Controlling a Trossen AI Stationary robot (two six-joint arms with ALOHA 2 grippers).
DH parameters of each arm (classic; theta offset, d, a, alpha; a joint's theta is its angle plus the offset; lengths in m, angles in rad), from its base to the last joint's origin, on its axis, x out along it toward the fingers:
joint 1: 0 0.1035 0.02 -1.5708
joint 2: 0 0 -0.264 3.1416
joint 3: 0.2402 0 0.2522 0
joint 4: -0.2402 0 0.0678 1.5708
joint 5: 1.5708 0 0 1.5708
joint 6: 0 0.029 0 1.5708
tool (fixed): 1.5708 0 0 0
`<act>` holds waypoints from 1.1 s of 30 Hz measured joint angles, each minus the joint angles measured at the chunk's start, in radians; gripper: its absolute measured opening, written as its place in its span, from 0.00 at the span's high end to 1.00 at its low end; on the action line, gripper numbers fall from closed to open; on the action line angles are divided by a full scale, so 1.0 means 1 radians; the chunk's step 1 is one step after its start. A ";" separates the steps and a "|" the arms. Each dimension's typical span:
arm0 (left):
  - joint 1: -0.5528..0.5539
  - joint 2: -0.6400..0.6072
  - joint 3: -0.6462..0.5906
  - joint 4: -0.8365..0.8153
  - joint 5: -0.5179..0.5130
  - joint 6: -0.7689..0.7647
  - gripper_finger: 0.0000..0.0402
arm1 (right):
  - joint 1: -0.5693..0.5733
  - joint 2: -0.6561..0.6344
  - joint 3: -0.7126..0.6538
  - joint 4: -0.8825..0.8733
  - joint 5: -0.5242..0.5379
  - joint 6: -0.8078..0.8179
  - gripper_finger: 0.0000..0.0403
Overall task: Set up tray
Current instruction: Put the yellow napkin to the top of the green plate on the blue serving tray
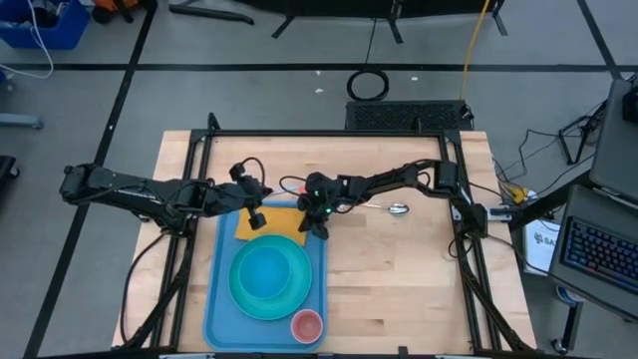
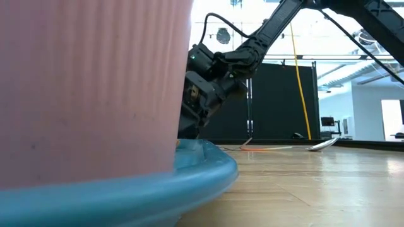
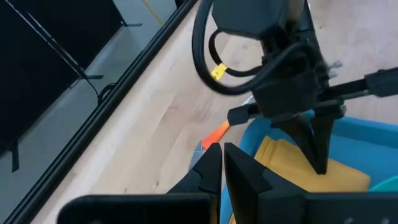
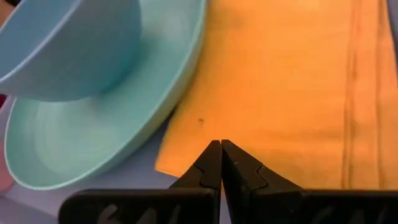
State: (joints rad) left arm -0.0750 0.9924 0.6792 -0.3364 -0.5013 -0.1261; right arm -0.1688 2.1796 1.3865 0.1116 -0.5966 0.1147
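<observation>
Right hand (image 1: 319, 227), fingers pressed together and empty, hangs just above the orange napkin (image 1: 281, 221) at the far end of the tray (image 1: 221, 299); in its wrist view we see the closed tips over the cloth's edge. Left hand (image 1: 256, 214), likewise closed on nothing, hovers over the napkin's other side. We find the tray on the wooden surface (image 1: 399, 279), between the arms, carrying a turquoise plate (image 1: 261, 302) with a blue bowl (image 1: 271, 273) on it and a small pink cup (image 1: 306, 325) at the near corner. We judge the tray stiff, light and smooth; loaded, it is best taken by its raised rim. A spoon (image 1: 395, 208) lies on the surface beside it. We read no labels or writing.
</observation>
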 joint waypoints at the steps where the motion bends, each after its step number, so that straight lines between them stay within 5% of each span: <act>1: 0.002 0.000 0.000 -0.001 0.001 0.000 0.95 | -0.001 0.000 0.000 -0.012 0.003 0.011 1.00; 33: 0.003 0.000 0.000 0.008 0.004 0.001 0.95 | -0.004 -0.013 0.000 -0.120 0.151 0.109 1.00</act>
State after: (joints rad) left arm -0.0715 0.9924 0.6788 -0.3283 -0.4976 -0.1247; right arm -0.1726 2.1670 1.3861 -0.0082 -0.4460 0.2236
